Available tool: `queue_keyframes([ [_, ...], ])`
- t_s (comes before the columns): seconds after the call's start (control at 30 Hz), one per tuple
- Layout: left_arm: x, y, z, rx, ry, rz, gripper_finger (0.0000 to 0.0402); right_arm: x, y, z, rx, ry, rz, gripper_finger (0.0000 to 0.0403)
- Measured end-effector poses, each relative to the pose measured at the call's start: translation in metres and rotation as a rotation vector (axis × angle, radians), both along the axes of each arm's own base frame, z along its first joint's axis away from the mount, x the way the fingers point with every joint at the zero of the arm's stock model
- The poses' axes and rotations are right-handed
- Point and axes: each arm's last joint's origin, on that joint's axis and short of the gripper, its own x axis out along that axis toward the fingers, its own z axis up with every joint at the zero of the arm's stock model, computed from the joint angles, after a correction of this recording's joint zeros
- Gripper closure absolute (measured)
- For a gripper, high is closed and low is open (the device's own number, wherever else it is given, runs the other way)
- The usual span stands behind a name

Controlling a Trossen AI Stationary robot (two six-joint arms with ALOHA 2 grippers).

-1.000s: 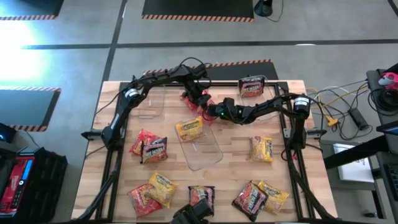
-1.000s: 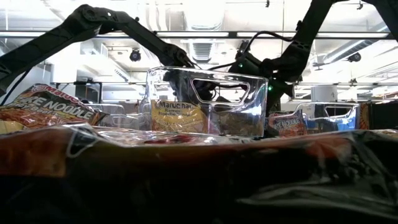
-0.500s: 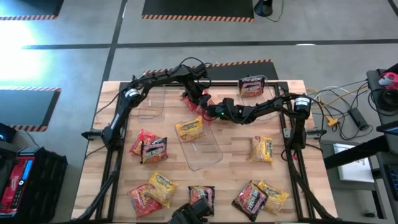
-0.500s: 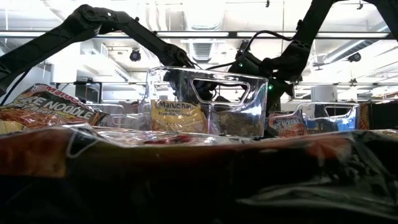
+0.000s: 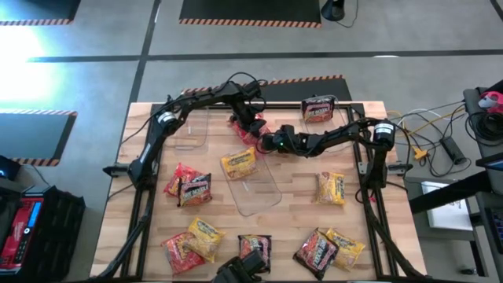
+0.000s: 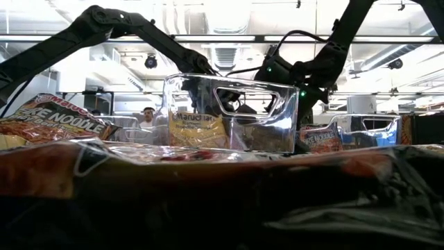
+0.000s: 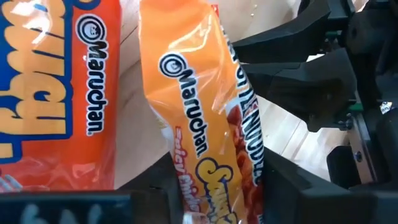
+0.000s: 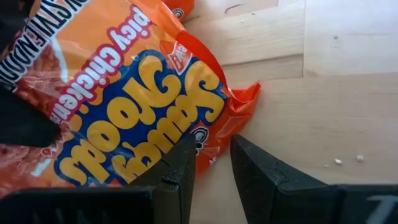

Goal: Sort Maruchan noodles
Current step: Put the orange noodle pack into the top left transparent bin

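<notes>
An orange-red Maruchan packet (image 7: 199, 124) (image 8: 124, 106) sits between both grippers near the table's far middle (image 5: 245, 130). My left gripper (image 7: 217, 193) (image 5: 253, 124) is shut on it. My right gripper (image 8: 211, 171) (image 5: 264, 141) comes in from the right and is shut on its edge. A second orange-red packet (image 7: 56, 93) lies flat on the wood beside it. A yellow packet (image 5: 240, 163) (image 6: 198, 128) lies in the clear bin (image 5: 259, 189) (image 6: 229, 114). My left gripper pinches the packet between its two fingers (image 7: 283, 186), which lie across the packet's narrow width (image 7: 214, 168). The packet stands on edge in the hold and runs away from the fingers. My right gripper pinches the packet's crimped end edge (image 8: 208, 146) close to a corner (image 8: 245, 96), just above the wood.
A second clear bin (image 5: 189, 130) stands at the far left. A packet lies in a third clear bin at the far right. Loose packets lie at the right, left (image 5: 189, 185) and along the near edge (image 5: 192, 240) (image 5: 255, 248) (image 5: 326, 248). A person (image 6: 146, 117) shows beyond the table.
Both grippers have stayed at the orange-red packet. In the low view my right arm has shifted slightly upward, and a person has come into sight behind the bin.
</notes>
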Motion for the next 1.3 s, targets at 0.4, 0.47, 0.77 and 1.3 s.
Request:
queue_keyframes([
  [0.4,-0.019,0.017,0.03,0.061,-0.077,0.01,0.029,-0.017,0.005,0.034,-0.007,0.064,0.013,0.031],
  [0.47,-0.022,0.02,0.035,0.074,-0.09,0.016,0.0293,-0.019,0.005,0.044,-0.023,0.04,0.014,0.031],
  [0.77,-0.03,0.023,0.074,0.213,-0.224,-0.014,0.0293,-0.031,0.009,0.093,-0.12,-0.08,0.063,0.031],
  [1.3,-0.068,-0.009,0.185,0.443,-0.481,-0.032,0.0293,-0.078,0.033,0.187,-0.312,-0.345,0.196,0.0309],
])
